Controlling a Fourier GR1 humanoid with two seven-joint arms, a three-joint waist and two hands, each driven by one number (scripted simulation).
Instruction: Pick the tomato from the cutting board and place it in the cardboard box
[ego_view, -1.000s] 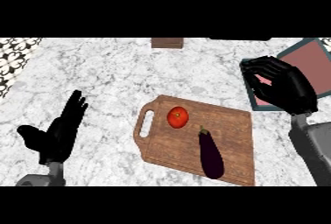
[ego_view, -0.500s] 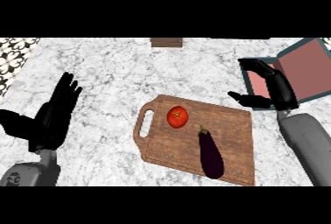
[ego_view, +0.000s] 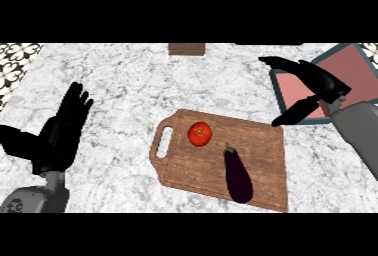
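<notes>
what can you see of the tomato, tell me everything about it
The tomato is small, round and red with a smooth skin that shades to orange on one side, and it looks whole. It rests on the wooden cutting board, in the board's upper left part, close to the handle slot. The dark purple eggplant lies on the board below and to its right, not touching it. Neither hand touches it: the right hand is open, up and to the right of it.

Black hands (ego_view: 59, 135), grey forearms (ego_view: 358, 132)
</notes>
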